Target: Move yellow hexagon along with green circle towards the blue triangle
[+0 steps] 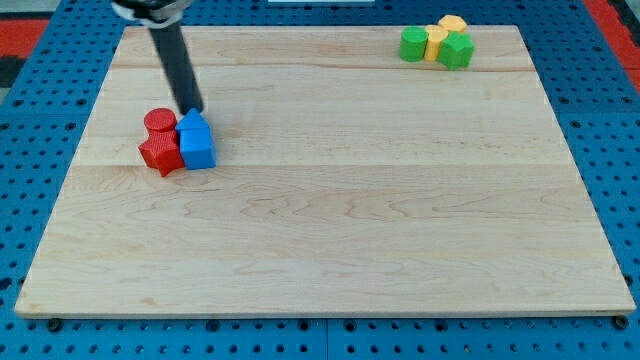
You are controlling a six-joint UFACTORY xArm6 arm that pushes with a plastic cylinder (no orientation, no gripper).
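Note:
My tip (194,109) rests at the upper edge of a cluster at the view's left, touching or nearly touching the upper blue block (193,125). This block looks like the blue triangle. A second blue block (199,152) sits just below it. A red cylinder (159,122) and a red star-like block (160,155) adjoin them on the left. Far off at the view's top right, the green circle (412,44) sits against a yellow block (436,45), which looks like a heart.
The yellow hexagon (453,24) and a green angular block (458,50) press against the top-right group. The wooden board (330,230) lies on a blue pegboard (30,200). The rod slants up to the view's top left.

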